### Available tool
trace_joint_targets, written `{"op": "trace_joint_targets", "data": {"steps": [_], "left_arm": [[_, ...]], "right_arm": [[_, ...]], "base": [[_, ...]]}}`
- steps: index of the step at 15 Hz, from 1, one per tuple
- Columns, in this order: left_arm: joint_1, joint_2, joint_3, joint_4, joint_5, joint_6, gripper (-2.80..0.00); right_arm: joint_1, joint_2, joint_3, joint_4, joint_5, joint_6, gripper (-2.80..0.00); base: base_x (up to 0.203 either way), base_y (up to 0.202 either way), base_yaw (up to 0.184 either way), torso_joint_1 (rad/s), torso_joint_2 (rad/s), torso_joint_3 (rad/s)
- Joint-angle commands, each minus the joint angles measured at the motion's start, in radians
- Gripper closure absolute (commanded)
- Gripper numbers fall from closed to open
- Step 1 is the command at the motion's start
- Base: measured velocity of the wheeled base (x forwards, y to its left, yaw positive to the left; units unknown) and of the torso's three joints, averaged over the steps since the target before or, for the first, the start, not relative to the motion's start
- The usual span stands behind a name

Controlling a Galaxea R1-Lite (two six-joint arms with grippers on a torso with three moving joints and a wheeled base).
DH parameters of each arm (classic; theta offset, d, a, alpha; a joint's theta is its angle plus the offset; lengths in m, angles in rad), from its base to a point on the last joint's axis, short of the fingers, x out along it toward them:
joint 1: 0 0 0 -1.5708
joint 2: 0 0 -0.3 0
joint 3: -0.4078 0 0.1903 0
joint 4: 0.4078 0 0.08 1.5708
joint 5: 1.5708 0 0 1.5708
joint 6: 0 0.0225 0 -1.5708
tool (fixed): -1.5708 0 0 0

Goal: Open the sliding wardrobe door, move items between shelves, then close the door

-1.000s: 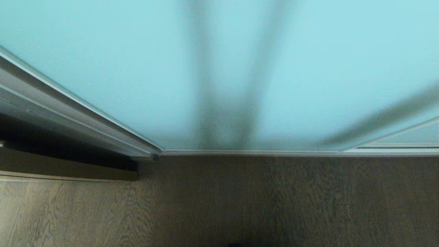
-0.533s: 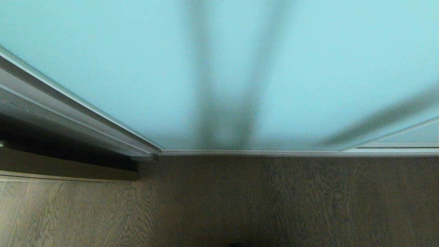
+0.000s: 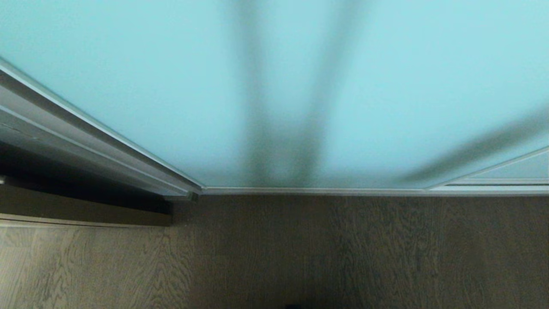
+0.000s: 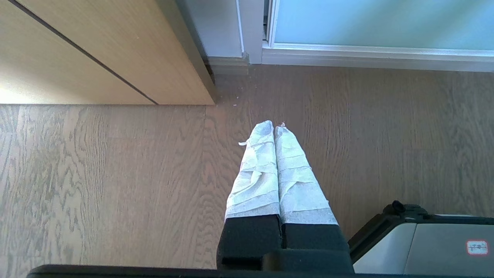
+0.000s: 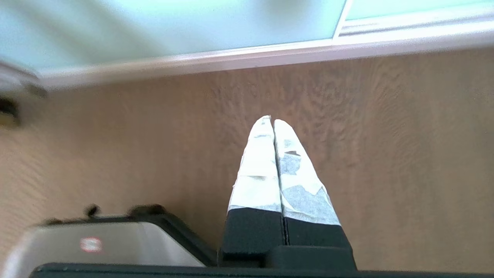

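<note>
Hanging pressed together over floor, both grippers face the closed sliding wardrobe door.

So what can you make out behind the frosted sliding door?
Only blurred dark vertical bands show through the sliding wardrobe door, plus a slanted one at its right. Shelves or items behind the frosted glass cannot be seen.

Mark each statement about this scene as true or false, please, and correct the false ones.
1. The frosted blue wardrobe door fills the upper part of the head view. True.
2. The left gripper holds a cushion. False: its taped fingers are shut on nothing, above the wooden floor.
3. The right gripper is shut and empty. True.
4. The floor is covered with white tiles. False: it is brown wood.
5. Both arms appear in the head view. False: neither does.
</note>
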Motion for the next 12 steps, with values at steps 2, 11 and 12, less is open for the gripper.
{"op": "trace_joint_targets", "data": {"steps": [2,11,12], "left_arm": [[0.0,0.002,0.002,-0.001,0.0,0.0,0.0],[0.0,0.002,0.002,-0.001,0.0,0.0,0.0],[0.0,0.002,0.002,0.001,0.0,0.0,0.0]], "right_arm": [[0.0,-0.002,0.0,-0.003,-0.024,0.043,0.0],[0.002,-0.001,-0.067,-0.101,-0.058,-0.031,0.0],[0.002,-0.002,-0.098,-0.105,-0.048,-0.017,0.0]], "base": [[0.0,0.0,0.0,0.0,0.0,0.0],[0.0,0.0,0.0,0.0,0.0,0.0],[0.0,0.0,0.0,0.0,0.0,0.0]]}}
